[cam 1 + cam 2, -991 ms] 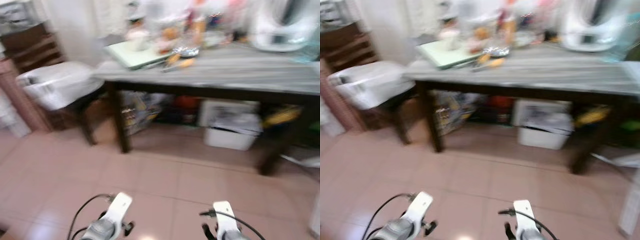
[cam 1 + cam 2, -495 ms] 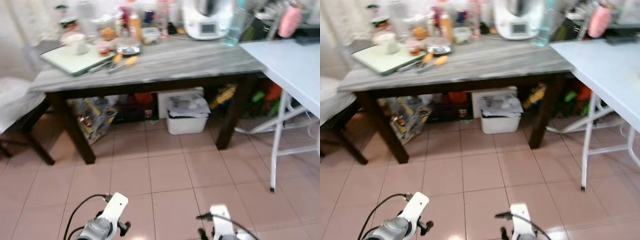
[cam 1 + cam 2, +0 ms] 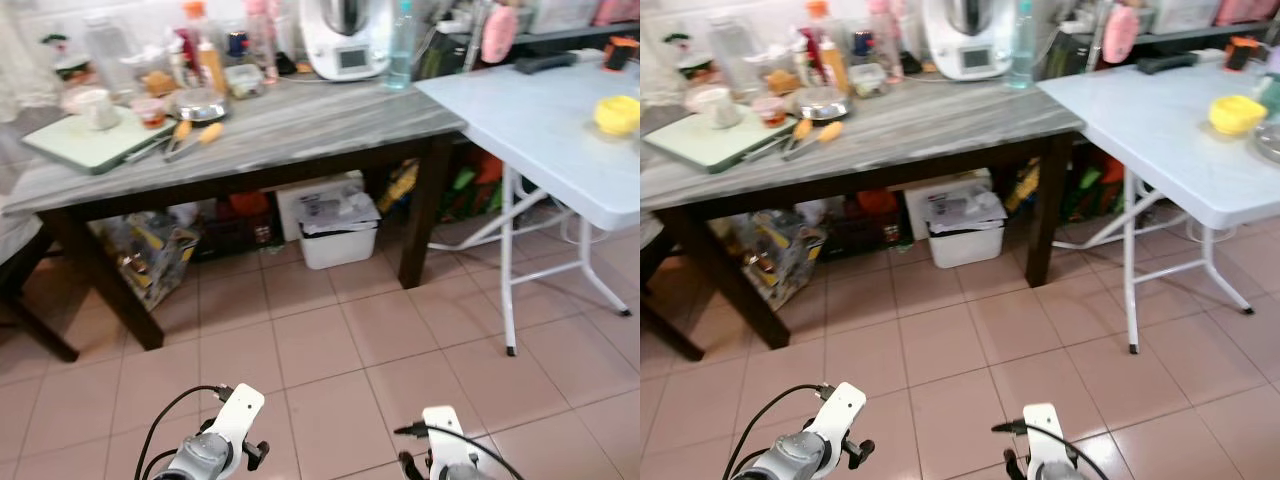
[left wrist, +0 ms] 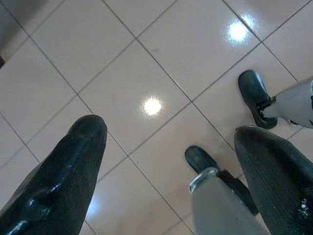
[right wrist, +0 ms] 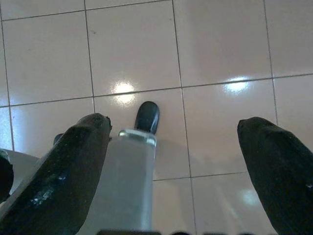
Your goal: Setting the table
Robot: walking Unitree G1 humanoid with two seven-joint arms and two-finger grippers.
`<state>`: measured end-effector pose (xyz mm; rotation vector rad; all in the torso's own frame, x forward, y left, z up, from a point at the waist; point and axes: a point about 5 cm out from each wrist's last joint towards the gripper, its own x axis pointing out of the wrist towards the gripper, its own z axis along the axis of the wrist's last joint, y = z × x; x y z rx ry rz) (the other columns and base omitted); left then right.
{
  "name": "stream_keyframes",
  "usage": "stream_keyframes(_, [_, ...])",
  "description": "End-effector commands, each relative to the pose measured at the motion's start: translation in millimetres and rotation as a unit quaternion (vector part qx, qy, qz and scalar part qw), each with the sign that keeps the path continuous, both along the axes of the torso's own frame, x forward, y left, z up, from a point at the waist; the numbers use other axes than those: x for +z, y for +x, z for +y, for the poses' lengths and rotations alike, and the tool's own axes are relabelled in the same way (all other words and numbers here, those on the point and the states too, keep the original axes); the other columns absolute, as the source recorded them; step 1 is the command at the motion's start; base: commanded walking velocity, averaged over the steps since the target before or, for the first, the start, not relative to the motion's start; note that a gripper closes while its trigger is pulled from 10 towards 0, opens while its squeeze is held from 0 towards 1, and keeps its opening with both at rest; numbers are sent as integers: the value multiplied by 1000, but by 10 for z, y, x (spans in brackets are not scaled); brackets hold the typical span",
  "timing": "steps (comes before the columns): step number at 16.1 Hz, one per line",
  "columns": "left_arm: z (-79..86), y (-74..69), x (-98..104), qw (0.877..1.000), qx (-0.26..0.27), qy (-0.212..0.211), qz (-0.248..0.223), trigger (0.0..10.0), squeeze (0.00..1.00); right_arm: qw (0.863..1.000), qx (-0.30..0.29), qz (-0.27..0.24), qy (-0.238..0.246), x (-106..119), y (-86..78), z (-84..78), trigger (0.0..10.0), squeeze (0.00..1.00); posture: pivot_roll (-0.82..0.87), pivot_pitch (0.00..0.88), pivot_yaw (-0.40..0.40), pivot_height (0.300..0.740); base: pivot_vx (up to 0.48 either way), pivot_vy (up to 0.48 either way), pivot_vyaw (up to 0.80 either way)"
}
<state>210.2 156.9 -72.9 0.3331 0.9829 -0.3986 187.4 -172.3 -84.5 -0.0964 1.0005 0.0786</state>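
Step in hand, by judgement: approach and survey. Nothing is carried and nothing is laid out yet; the robot stands on the tiled floor (image 3: 330, 350), well apart from both tables.

Grippers:
- Left gripper (image 4: 166, 161): hangs low over the tiles, fingers spread wide, holding nothing.
- Right gripper (image 5: 176, 161): likewise low over the floor, fingers spread wide, holding nothing.

Surfaces:
- Wooden table (image 3: 300, 120): grey-topped, dark legs, ahead and to the left; crowded along its far edge.
- White folding table (image 3: 540, 120): to the right, its corner just beside the wooden table's corner; mostly bare, so probably the one to be set.

Containers and contents:
- Yellow bowl (image 3: 617, 113): on the folding table near the far right; contents cannot be told.
- Metal bowl (image 3: 198, 104): on the wooden table, beside the knives; contents unclear.
- White cup (image 3: 97, 108): stands on the pale green cutting board (image 3: 90, 142); contents hidden.
- Clear bottle (image 3: 401, 45): upright by the white kitchen machine (image 3: 343, 38).
- Bottles and jars (image 3: 200, 55): clustered at the back; too small to itemise.
- White bin (image 3: 335, 230): under the wooden table, papers or bags on top.

Loose items: two knives with orange handles (image 3: 195, 138), lying beside the board.

Next move, by judgement: walk closer to the wooden table, raise one arm, and choose a piece of tableware within reach. The clutter calls for a careful reach.
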Motion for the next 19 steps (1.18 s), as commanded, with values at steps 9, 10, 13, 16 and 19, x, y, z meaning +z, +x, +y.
stream_keyframes(9, [92,-15,-2,1000,-15,20,3,10000,0,1000,4,-1,2,-11,-16,60,10000,0,-98,0,67,740,0,-446,0])
stream_keyframes(10, [97,-15,-2,1000,-17,22,3,10000,0,1000,4,0,3,-12,-16,65,10000,0,-99,0,68,740,0,-472,0])
stream_keyframes(13, [110,-7,3,999,-21,25,3,10000,0,1000,12,-2,0,-7,-4,78,10000,0,-101,0,70,740,0,-456,0])
stream_keyframes(16, [125,3,10,999,-23,27,3,10000,0,1000,13,-3,0,-2,8,93,10000,0,-104,0,71,740,0,-437,0])
stream_keyframes(19, [137,12,16,999,-23,29,3,10000,0,1000,12,-3,-1,1,17,103,10000,0,-109,0,73,740,0,-420,0])
